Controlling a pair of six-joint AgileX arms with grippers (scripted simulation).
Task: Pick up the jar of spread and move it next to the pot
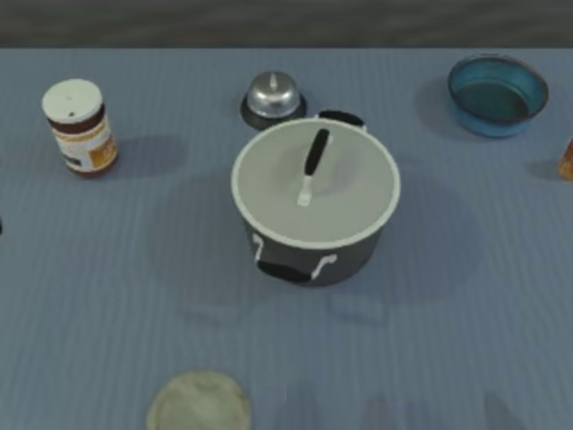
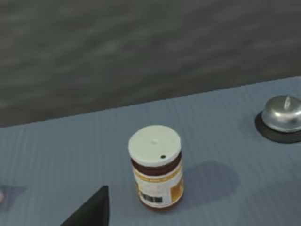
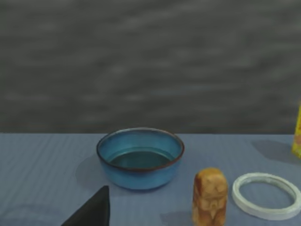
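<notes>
Standing upright at the table's far left, the jar of spread was well apart from the pot; neither gripper's opening could be told.

A rendered tabletop test scene: blue-grey table with pot, bowl and bell against a blank grey backdrop.

We can read no text in any view. The jar of spread carries a white-and-orange label with a barcode, its characters too small for us to decipher.
</notes>
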